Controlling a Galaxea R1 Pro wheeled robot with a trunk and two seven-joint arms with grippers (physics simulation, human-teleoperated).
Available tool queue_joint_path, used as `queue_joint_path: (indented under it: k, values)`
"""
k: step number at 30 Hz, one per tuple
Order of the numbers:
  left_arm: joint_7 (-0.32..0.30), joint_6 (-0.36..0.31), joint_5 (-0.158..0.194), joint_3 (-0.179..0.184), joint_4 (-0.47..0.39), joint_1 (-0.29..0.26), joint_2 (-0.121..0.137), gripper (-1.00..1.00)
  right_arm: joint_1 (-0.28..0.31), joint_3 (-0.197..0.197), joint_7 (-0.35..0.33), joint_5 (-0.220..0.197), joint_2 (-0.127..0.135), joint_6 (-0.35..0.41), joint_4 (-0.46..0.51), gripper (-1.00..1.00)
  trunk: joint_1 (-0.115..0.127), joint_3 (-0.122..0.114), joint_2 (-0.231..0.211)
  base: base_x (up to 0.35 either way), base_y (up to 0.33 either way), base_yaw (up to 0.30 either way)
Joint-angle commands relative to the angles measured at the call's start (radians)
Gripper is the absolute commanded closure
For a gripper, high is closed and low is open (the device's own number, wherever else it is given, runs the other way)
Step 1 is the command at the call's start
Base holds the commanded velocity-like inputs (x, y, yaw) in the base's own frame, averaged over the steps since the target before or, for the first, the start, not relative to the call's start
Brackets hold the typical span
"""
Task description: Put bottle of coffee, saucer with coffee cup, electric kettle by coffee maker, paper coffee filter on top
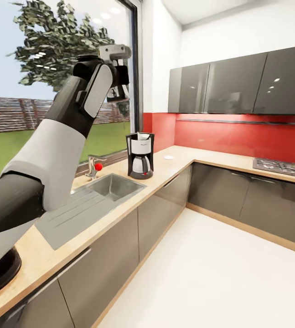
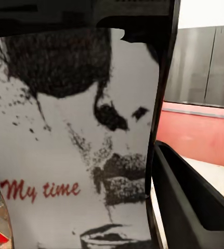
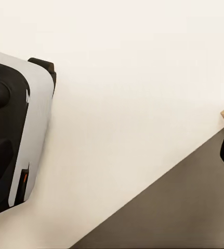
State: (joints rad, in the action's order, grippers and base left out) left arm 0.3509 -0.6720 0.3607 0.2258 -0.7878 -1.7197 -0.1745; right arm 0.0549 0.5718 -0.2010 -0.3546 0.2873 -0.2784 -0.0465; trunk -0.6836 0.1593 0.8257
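the tall black drip coffee maker [image 1: 140, 155] with its white front panel and pale glass carafe stands on the long light wood-grain tabletop [image 1: 165, 171], just beyond the inset grey steel sink [image 1: 102, 187]. a small white-to-cream paper coffee filter [image 1: 142, 135] appears to sit on top of the coffee maker, so that step looks done. a small flat white round thing, likely the saucer [image 1: 168, 157], lies on the tabletop beyond the coffee maker, apart from it.

the left gripper [image 1: 118, 86] is raised high above the coffee maker, clenched on the small dark brown bottle of coffee [image 1: 118, 91]; in the left wrist view its white label [image 2: 80, 150], printed with a black figure and red "my time" lettering, sits between the black fingers [image 2: 189, 197]. judging from this, the bottle is yet to be set down beside the coffee maker.

the right gripper is open and empty.
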Motion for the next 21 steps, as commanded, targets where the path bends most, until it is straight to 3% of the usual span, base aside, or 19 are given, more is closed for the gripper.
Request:
queue_joint_path:
  k: [1,8,12,15,16,21]
  values:
    - [0.007,-0.002,0.006,0.002,-0.001,0.000,0.000,1.00,0.002,0.006,-0.008,-0.011,0.000,-0.006,-0.004,-1.00,0.000,0.002,0.001,0.000,0.000,-0.282]
    - [0.006,0.013,0.006,0.014,-0.002,0.004,0.000,1.00,0.002,0.006,-0.008,-0.011,0.000,-0.007,-0.004,-1.00,0.000,0.002,0.001,0.000,0.000,-0.169]
    - [0.006,0.100,0.010,0.060,-0.001,0.046,0.000,1.00,0.002,0.006,-0.009,-0.011,0.000,-0.007,-0.004,-1.00,0.000,0.002,0.001,0.000,0.000,-0.024]
    - [0.006,0.115,0.041,0.076,-0.001,0.066,0.000,1.00,0.002,0.006,-0.009,-0.012,0.000,-0.007,-0.004,-1.00,0.000,0.002,0.001,0.000,0.000,-0.005]
    - [0.006,0.132,0.074,0.120,-0.001,0.100,0.000,1.00,0.002,0.007,-0.009,-0.010,0.000,-0.007,-0.004,-1.00,0.000,0.002,0.001,-0.109,-0.051,0.000]
    - [0.006,0.187,0.078,0.140,-0.001,0.151,0.000,1.00,0.002,0.007,-0.009,-0.010,0.000,-0.007,-0.004,-1.00,0.000,0.002,0.001,-0.111,-0.127,0.000]
